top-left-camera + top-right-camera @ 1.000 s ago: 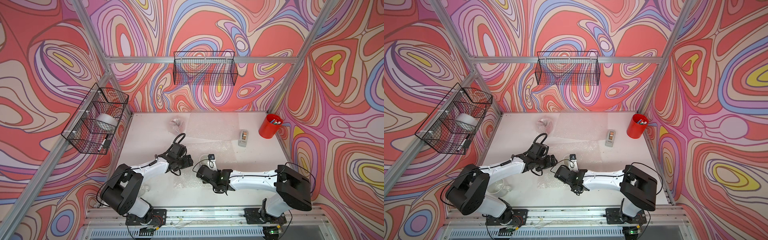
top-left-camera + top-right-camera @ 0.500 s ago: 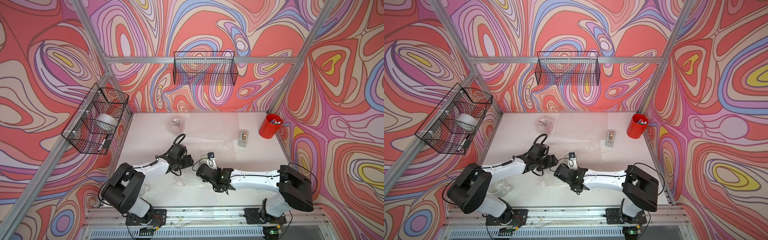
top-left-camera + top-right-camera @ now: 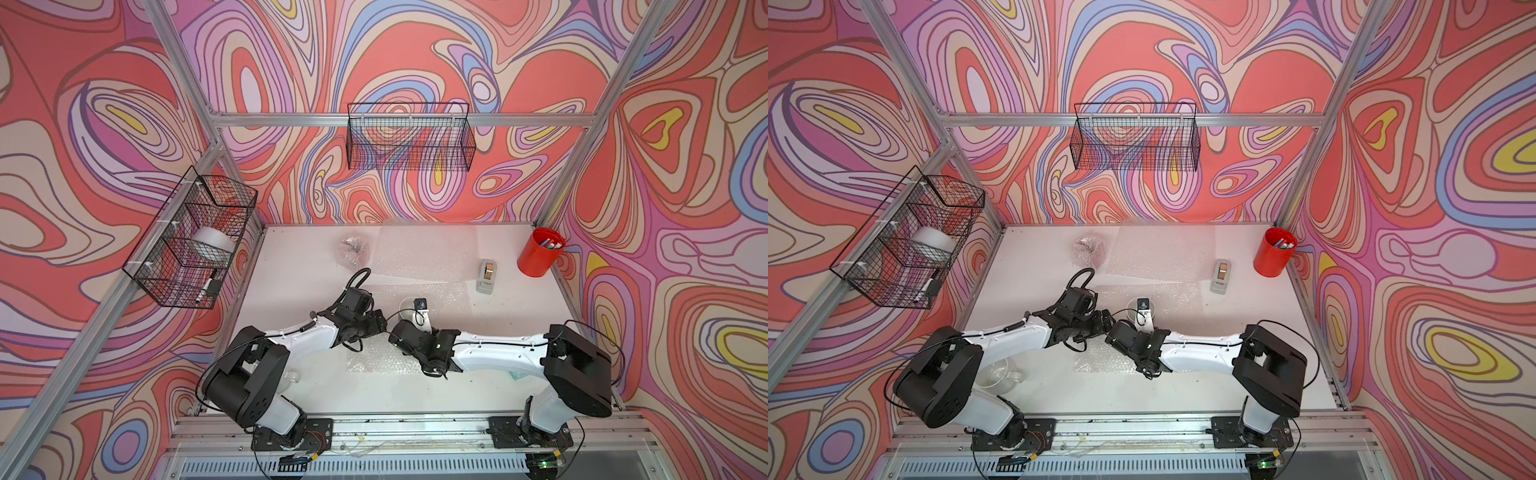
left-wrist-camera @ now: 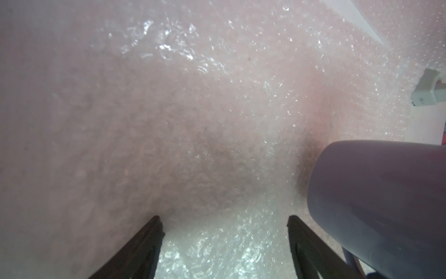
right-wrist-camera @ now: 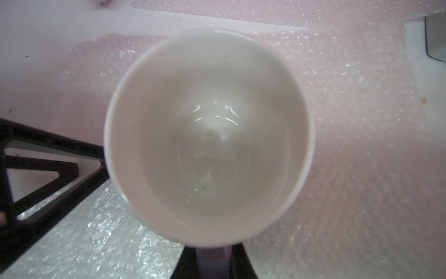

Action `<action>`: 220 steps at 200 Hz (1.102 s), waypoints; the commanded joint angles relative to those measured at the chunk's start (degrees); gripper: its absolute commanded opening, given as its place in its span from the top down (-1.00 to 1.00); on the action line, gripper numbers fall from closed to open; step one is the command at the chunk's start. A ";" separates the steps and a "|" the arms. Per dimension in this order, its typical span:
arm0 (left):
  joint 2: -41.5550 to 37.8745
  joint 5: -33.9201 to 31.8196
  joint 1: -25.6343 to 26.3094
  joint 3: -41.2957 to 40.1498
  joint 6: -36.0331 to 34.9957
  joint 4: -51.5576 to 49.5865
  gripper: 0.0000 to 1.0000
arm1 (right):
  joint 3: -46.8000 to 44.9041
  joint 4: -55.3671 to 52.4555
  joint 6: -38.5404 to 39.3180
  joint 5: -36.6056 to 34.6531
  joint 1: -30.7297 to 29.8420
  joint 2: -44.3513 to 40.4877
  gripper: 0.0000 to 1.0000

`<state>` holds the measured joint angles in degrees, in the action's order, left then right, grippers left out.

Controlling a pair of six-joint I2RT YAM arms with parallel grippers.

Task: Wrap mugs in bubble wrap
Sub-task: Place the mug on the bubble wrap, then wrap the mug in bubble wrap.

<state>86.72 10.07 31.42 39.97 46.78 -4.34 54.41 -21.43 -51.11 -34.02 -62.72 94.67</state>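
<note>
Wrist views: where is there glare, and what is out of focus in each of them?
In the left wrist view, the transparent bubble wrap sheet glints with small white highlights, and the purple-grey ceramic mug is a shaded, soft-edged blur; in the right wrist view, the mug's rim is soft, and bright arcs reflect on its glossy floor.

The left arm (image 3: 1013,332) and right arm (image 3: 1200,349) meet at mid-table over a crumpled bubble wrap sheet (image 3: 1096,363), with a purple-grey mug (image 3: 1132,311) upright just behind the right wrist. A second sheet (image 3: 1154,249) lies flat near the back wall, a wrapped bundle (image 3: 1088,249) beside it. A tape dispenser (image 3: 1221,275) and red pen cup (image 3: 1271,257) stand to the right, and a glass mug (image 3: 998,374) sits by the left arm's base.
</note>
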 commanded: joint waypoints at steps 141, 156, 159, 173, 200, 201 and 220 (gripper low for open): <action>-8.54 -14.77 6.72 14.92 -8.60 -16.56 -0.99 | -3.93 -17.91 -2.84 9.61 12.70 -20.41 0.00; -7.09 -17.42 11.14 17.53 -10.92 -15.88 -0.99 | -5.79 -22.75 -2.03 18.45 20.46 -21.72 0.00; -6.75 -17.70 11.87 17.93 -11.12 -15.68 -1.00 | -6.21 -23.51 -1.61 20.11 21.84 -21.95 0.00; -4.72 -18.62 15.11 19.86 -12.40 -14.21 -1.00 | -8.09 -25.80 1.23 27.88 28.48 -22.75 0.00; -1.27 -20.48 20.46 21.79 -13.98 -8.70 -1.00 | -10.45 -28.37 5.77 34.81 37.19 -23.72 -0.02; -1.10 -20.38 20.46 21.85 -14.03 -8.46 -1.00 | -10.55 -28.48 5.90 34.99 37.43 -23.69 -0.02; 0.98 -19.57 22.40 23.05 -14.62 -6.81 -1.00 | -11.78 -28.68 8.06 37.80 40.64 -22.62 -0.06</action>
<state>85.06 -7.57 51.81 60.99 34.65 -13.96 43.94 -46.35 -47.51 -4.99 -25.43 72.42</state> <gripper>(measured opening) 0.998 0.517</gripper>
